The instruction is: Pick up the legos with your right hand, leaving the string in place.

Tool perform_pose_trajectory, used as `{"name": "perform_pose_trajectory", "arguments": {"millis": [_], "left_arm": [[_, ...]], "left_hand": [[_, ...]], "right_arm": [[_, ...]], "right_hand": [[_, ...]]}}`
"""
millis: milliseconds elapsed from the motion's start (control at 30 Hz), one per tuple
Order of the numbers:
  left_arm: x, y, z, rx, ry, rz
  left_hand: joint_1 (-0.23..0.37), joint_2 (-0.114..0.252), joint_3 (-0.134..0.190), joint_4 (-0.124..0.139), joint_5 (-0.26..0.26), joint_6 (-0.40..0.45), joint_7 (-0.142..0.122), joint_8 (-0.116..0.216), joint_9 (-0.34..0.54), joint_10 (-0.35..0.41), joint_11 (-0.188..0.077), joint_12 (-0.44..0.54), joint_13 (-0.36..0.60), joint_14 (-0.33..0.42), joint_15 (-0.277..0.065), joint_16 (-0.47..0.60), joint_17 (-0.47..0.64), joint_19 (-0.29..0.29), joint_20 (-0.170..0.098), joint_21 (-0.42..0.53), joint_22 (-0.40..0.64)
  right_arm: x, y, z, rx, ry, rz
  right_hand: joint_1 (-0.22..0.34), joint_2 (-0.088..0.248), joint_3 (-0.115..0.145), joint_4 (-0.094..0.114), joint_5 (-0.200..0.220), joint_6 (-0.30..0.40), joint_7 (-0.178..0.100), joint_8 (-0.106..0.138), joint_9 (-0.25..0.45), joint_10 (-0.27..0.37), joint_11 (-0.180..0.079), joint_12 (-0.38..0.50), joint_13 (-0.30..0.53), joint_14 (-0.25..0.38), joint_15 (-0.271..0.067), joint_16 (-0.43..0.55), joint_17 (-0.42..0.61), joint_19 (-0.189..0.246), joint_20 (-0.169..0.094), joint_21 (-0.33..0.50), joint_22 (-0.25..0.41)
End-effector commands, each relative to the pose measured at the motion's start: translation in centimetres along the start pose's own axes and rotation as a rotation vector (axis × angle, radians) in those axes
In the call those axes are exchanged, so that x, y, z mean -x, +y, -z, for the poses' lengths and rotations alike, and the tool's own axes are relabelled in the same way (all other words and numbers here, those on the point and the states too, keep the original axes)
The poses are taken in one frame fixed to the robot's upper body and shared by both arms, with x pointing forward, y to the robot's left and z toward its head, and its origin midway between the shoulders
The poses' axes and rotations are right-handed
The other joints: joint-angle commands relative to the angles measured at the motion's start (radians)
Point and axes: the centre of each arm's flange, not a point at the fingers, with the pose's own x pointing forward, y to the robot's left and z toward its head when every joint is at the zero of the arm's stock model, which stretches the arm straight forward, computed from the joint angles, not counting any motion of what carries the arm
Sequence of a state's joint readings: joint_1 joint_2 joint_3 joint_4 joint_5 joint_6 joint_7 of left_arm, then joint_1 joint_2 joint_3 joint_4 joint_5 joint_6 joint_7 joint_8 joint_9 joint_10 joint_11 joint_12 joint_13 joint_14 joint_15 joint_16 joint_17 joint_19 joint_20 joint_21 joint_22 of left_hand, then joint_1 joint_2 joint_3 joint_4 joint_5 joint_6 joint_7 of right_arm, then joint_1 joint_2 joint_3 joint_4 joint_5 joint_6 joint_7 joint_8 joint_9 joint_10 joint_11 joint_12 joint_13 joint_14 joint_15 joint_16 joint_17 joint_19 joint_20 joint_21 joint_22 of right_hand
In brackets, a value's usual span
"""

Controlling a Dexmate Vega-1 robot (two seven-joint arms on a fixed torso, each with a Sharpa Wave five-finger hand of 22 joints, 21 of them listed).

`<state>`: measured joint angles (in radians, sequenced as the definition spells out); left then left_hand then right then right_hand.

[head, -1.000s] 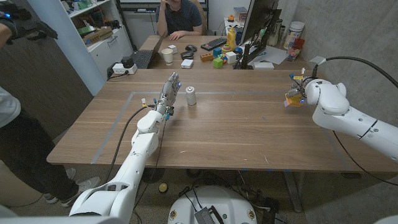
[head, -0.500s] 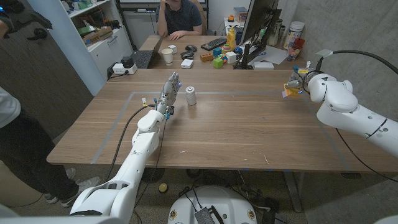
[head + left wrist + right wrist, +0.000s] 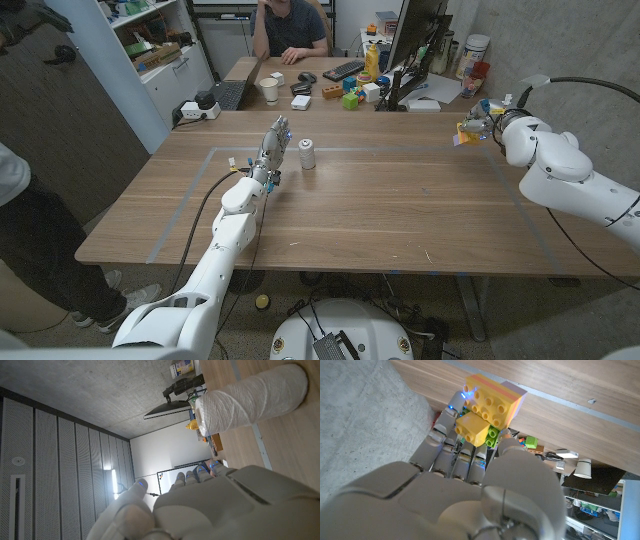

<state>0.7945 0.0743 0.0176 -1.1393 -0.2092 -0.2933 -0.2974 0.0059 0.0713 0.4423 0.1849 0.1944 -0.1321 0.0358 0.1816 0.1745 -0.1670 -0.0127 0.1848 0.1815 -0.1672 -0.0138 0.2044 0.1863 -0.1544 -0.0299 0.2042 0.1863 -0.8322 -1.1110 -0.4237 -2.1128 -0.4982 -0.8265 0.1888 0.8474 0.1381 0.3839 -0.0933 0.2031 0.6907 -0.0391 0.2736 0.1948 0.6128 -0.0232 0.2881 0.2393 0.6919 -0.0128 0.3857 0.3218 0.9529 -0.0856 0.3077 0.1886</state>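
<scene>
My right hand (image 3: pixel 490 122) is raised at the table's far right edge and grips a clump of legos (image 3: pixel 468 131), mostly yellow and orange. In the right wrist view the legos (image 3: pixel 487 402) sit pinched between the fingers (image 3: pixel 445 425) and the thumb, with a green brick under the yellow ones. The string, a white spool (image 3: pixel 307 153), stands upright on the table near the middle back. My left hand (image 3: pixel 272 145) stands just left of the spool, fingers pointing level toward the table's back and holding nothing. The left wrist view has the spool (image 3: pixel 250 402) close beyond my left hand (image 3: pixel 200 505).
A taped rectangle outlines the work area on the wooden table (image 3: pixel 380 210). Behind it stands a second desk with a monitor (image 3: pixel 415 30), a keyboard, cups and coloured blocks, where a person (image 3: pixel 290 25) sits. A shelf stands at back left, and another person (image 3: pixel 20 200) at the left edge.
My right hand has lifted and carried the legos up and back toward the table's far right corner. The left hand and the spool have stayed put.
</scene>
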Motion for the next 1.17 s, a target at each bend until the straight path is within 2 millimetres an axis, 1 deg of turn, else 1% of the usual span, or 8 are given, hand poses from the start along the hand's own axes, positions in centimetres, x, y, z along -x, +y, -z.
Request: {"name": "perform_pose_trajectory", "arguments": {"millis": [33,267,300,367,667,1100,1167], "left_arm": [[0.8,0.0,0.0,0.004,-0.003,-0.002],[1.3,0.0,0.0,0.005,-0.006,-0.006],[1.3,0.0,0.0,0.005,-0.006,-0.006],[1.4,0.0,0.0,0.005,-0.008,-0.006],[1.6,-0.2,0.0,0.008,-0.012,-0.006],[2.0,-0.4,0.0,0.009,-0.012,-0.008],[2.0,-0.4,0.0,0.009,-0.012,-0.008]], "left_hand": [[-0.006,0.081,-0.007,0.001,0.006,0.003,-0.002,0.003,0.003,-0.089,-0.003,0.005,0.003,-0.165,0.005,0.0,0.0,-0.009,-0.01,0.003,0.003],[-0.006,0.081,-0.008,0.001,0.006,0.003,-0.002,0.003,0.003,-0.089,-0.002,0.005,0.003,-0.165,0.005,0.0,-0.001,-0.009,-0.01,0.003,0.003],[-0.006,0.082,-0.008,0.001,0.006,0.003,-0.001,0.003,0.003,-0.089,-0.002,0.005,0.003,-0.165,0.005,0.0,-0.001,-0.009,-0.01,0.003,0.003],[-0.006,0.082,-0.009,0.001,0.006,0.004,-0.001,0.003,0.003,-0.089,-0.002,0.005,0.003,-0.165,0.004,0.0,-0.001,-0.008,-0.01,0.003,0.003],[-0.005,0.082,-0.01,0.001,0.006,0.003,-0.001,0.002,0.003,-0.089,-0.001,0.005,0.003,-0.165,0.005,0.0,-0.001,-0.008,-0.011,0.003,0.003],[-0.005,0.083,-0.013,0.001,0.007,0.004,-0.001,0.002,0.003,-0.087,0.0,0.005,0.003,-0.164,0.005,0.0,-0.001,-0.008,-0.01,0.003,0.003],[-0.005,0.083,-0.013,0.001,0.007,0.004,-0.002,0.002,0.003,-0.088,0.001,0.005,0.003,-0.163,0.004,0.0,-0.001,-0.008,-0.01,0.003,0.003]], "right_arm": [[0.9,-0.9,0.2,-0.035,-0.017,0.073],[1.0,-1.0,0.2,-0.036,-0.021,0.077],[1.1,-1.0,0.2,-0.037,-0.022,0.079],[1.2,-1.0,0.2,-0.038,-0.022,0.079],[1.6,-1.0,0.3,-0.044,-0.025,0.093],[1.8,-0.7,0.5,-0.052,-0.033,0.085],[1.8,-0.7,0.5,-0.054,-0.03,0.084]], "right_hand": [[0.048,0.051,0.021,0.018,-0.001,0.02,-0.009,0.004,0.008,0.013,0.0,0.0,0.005,0.064,-0.189,0.002,0.003,-0.003,0.002,0.008,0.002],[0.047,0.051,0.022,0.021,-0.002,0.022,-0.01,0.001,0.009,0.013,-0.006,-0.002,0.006,0.062,-0.185,0.0,0.005,-0.009,0.003,0.006,0.002],[0.047,0.051,0.022,0.022,-0.002,0.023,-0.01,0.001,0.009,0.012,0.0,-0.003,0.006,0.062,-0.186,0.0,0.006,-0.01,0.003,0.006,0.002],[0.047,0.051,0.023,0.023,-0.003,0.024,-0.01,0.001,0.009,0.013,0.0,-0.004,0.006,0.063,-0.186,0.0,0.006,-0.011,0.003,0.005,0.002],[0.048,0.053,0.027,0.027,-0.003,0.027,-0.011,-0.002,0.009,0.017,-0.004,-0.005,0.008,0.063,-0.186,-0.002,0.008,-0.015,0.003,0.004,0.001],[0.047,0.055,0.033,0.034,-0.004,0.029,-0.01,-0.006,0.01,0.018,-0.002,-0.009,0.01,0.058,-0.184,-0.008,0.009,-0.02,0.004,0.003,0.0],[0.046,0.054,0.034,0.036,-0.004,0.029,-0.01,-0.007,0.01,0.016,-0.005,-0.01,0.01,0.056,-0.185,-0.009,0.009,-0.022,0.004,0.002,0.0]]}}
